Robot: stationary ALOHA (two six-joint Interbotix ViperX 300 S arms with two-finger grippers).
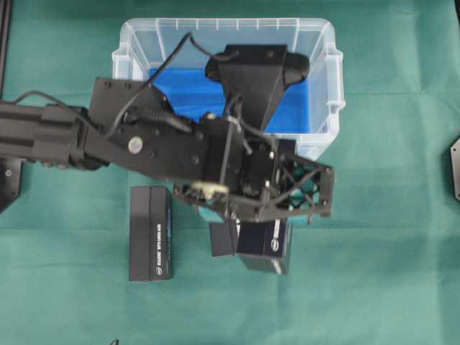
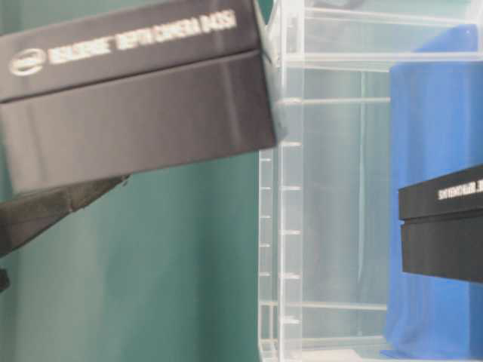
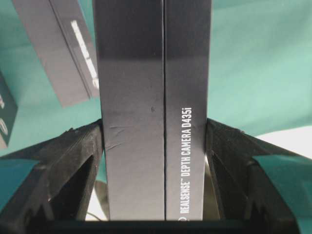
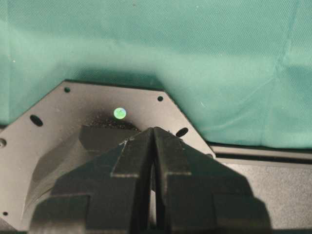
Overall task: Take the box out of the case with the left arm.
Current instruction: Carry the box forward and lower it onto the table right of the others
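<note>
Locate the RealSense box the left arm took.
RealSense box: clamped in the left end effector, outside the case, over green cloth beside two other boxes in the overhead view.

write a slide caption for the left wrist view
Left claw clamping a black rectangular cardboard camera box above the green cloth, with another black box lying beyond.

even, bright overhead light is cast across the green cloth (image 1: 388,273); soft shadows are thrown beneath the left arm (image 1: 144,136), and the table-level view is blurred.
</note>
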